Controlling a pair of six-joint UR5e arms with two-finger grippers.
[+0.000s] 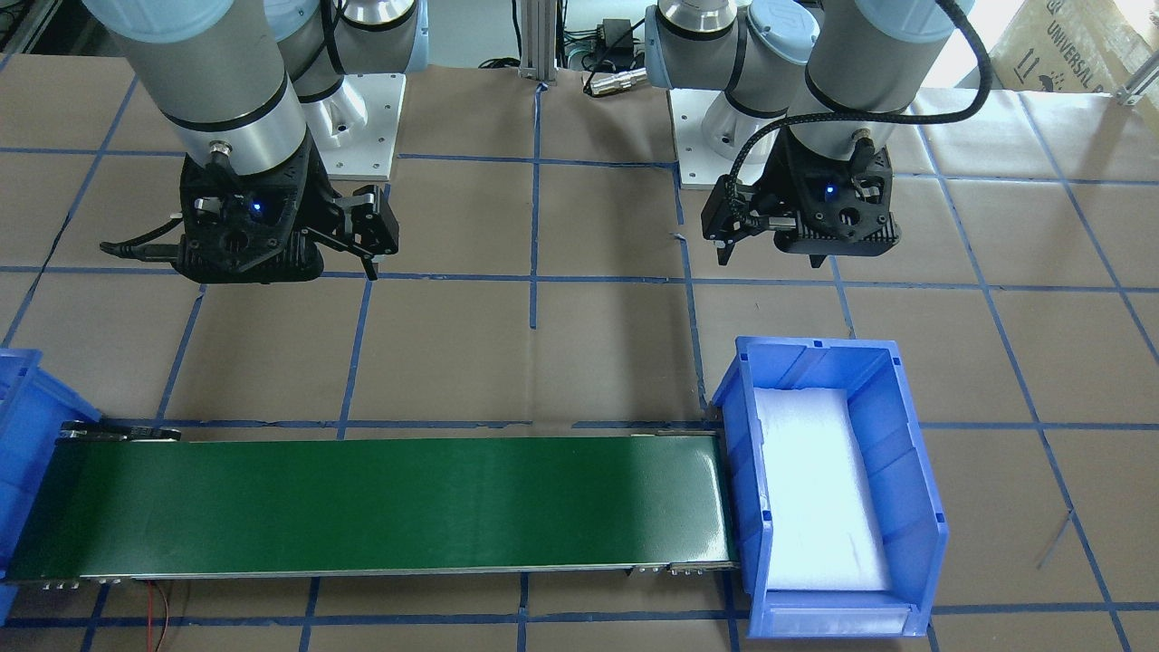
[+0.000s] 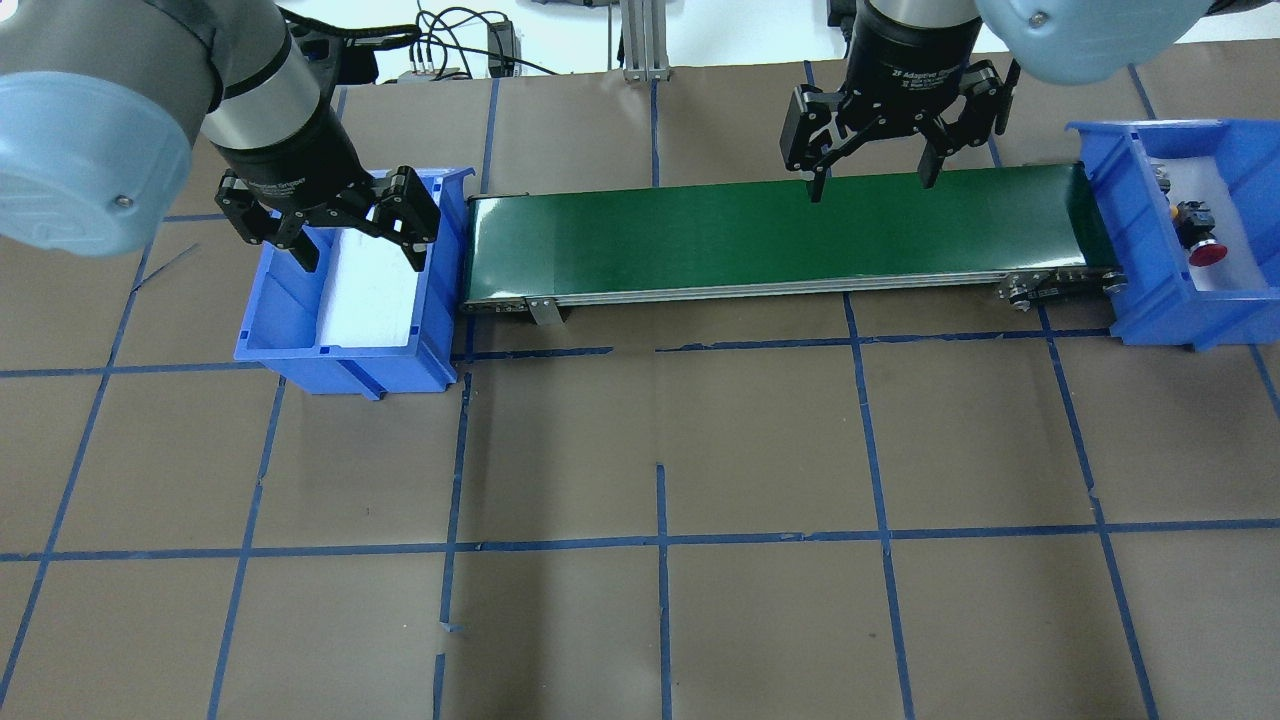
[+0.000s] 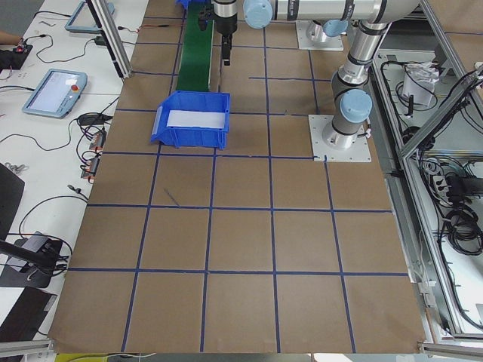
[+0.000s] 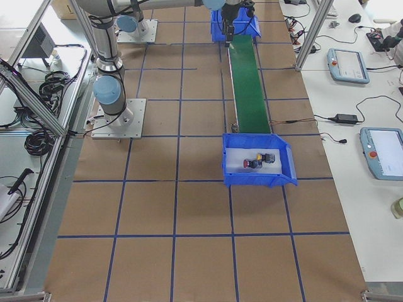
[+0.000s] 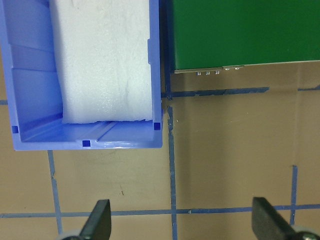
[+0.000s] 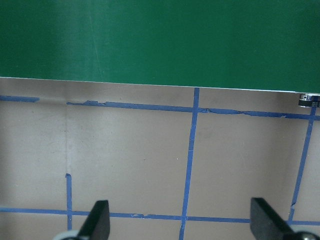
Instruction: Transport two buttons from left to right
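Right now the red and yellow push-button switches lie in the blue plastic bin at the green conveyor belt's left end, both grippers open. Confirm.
No. The overhead view shows the red push-button switch and the yellow push-button switch in the blue plastic bin at the right end of the green conveyor belt. The left gripper and right gripper are open.

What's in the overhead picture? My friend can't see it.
A red button and a yellow button lie in the right blue bin at the end of a green conveyor belt. The left blue bin holds only white foam. The left tool and right tool hang open, empty.
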